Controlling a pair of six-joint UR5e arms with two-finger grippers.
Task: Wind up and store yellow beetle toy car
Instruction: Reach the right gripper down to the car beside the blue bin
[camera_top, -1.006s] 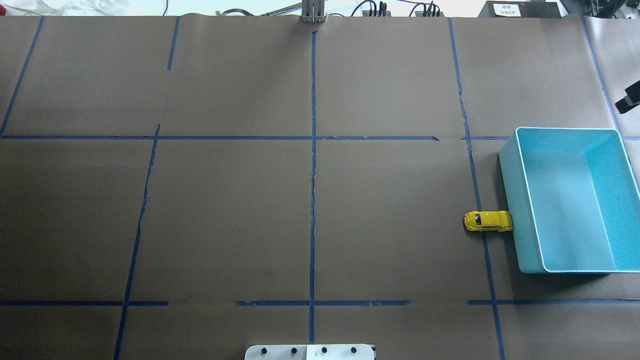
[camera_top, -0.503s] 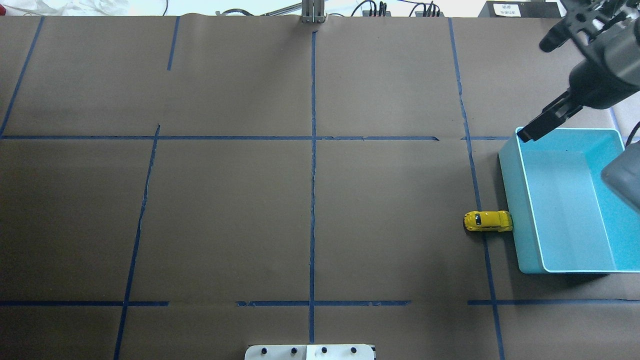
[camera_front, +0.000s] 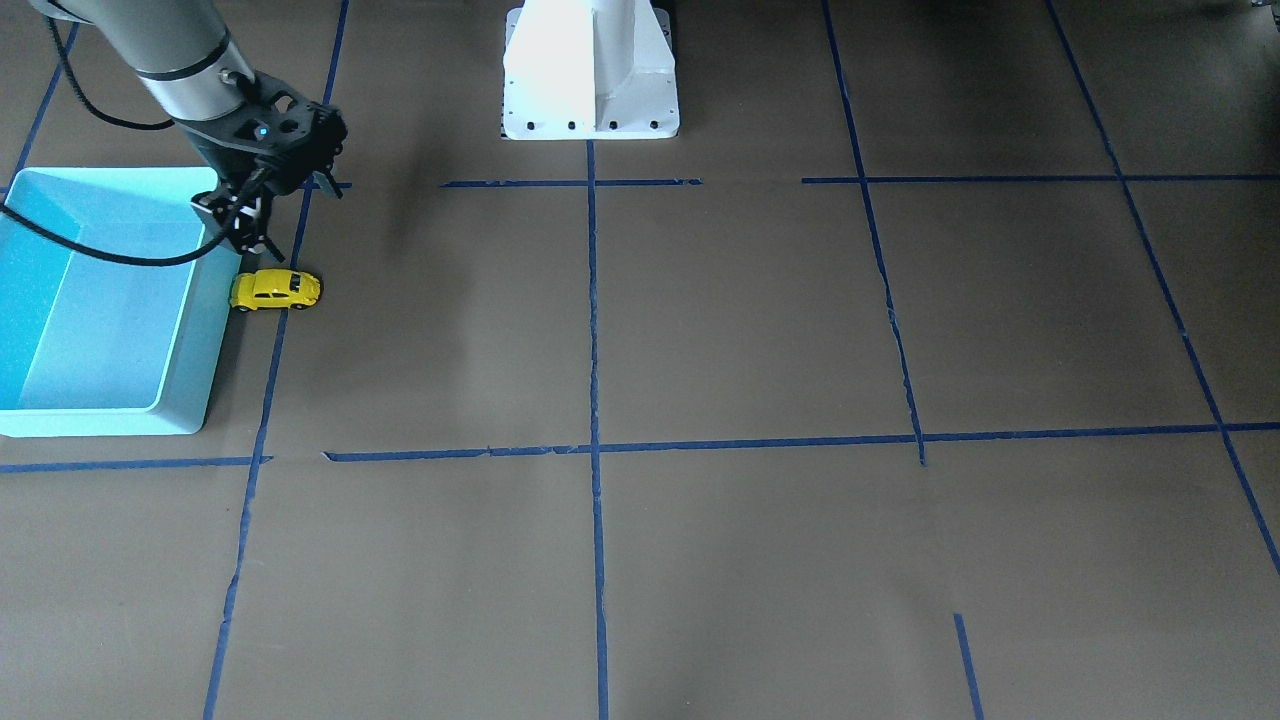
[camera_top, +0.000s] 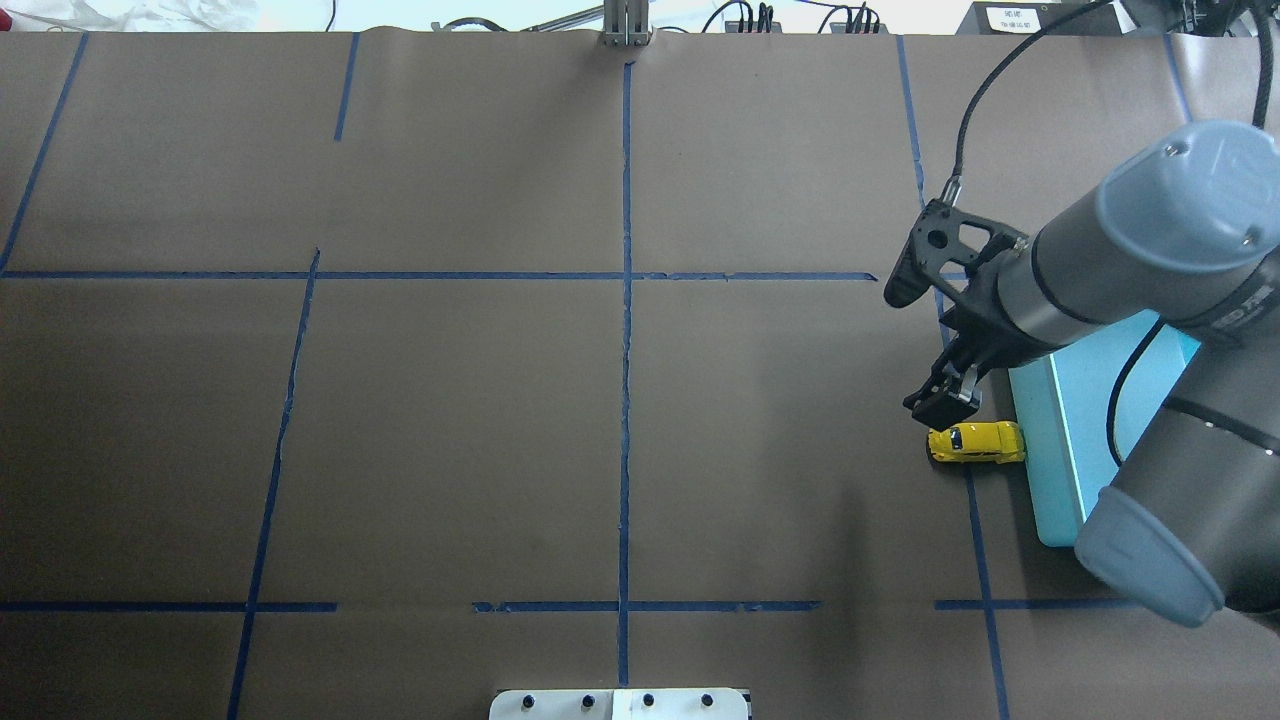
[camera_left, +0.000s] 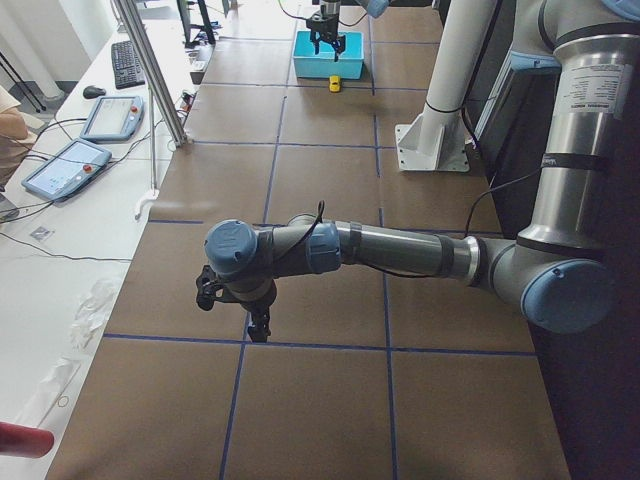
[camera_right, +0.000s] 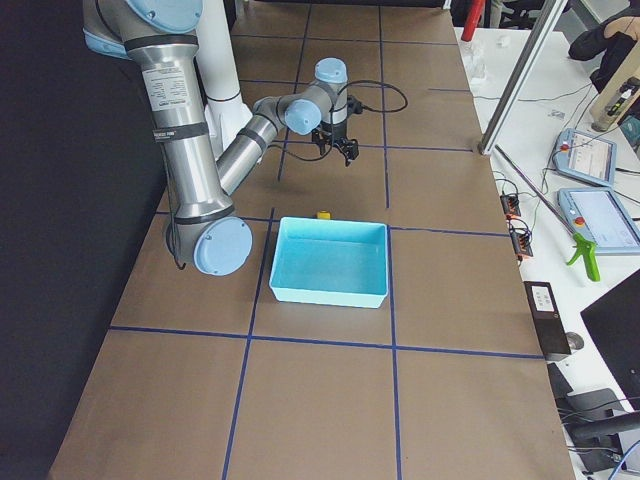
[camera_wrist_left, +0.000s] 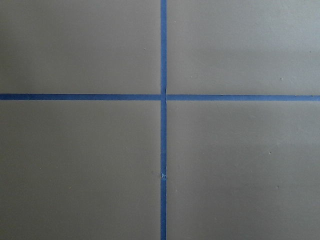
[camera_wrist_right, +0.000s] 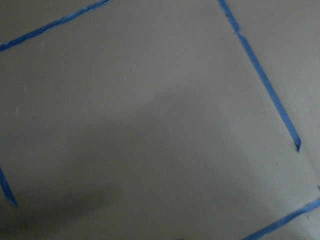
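The yellow beetle toy car (camera_top: 977, 442) stands on the brown table cover with one end against the left wall of the turquoise bin (camera_top: 1040, 480). It also shows in the front view (camera_front: 275, 289) next to the bin (camera_front: 100, 415). My right gripper (camera_top: 945, 403) hangs over the table just beyond the car. It is open and empty, and apart from the car; it also shows in the front view (camera_front: 243, 232). My left gripper (camera_left: 256, 325) shows only in the exterior left view, well above the table's far left end. I cannot tell whether it is open or shut.
The right arm's elbow and forearm (camera_top: 1150, 260) cover most of the bin in the overhead view. The robot's white base (camera_front: 590, 70) stands at the table's middle edge. Blue tape lines (camera_top: 626, 330) cross the cover. Both wrist views show only cover and tape.
The right arm has swung in from the right edge, passed over the bin's far corner, and now hangs by the car. The car and the bin have not moved.
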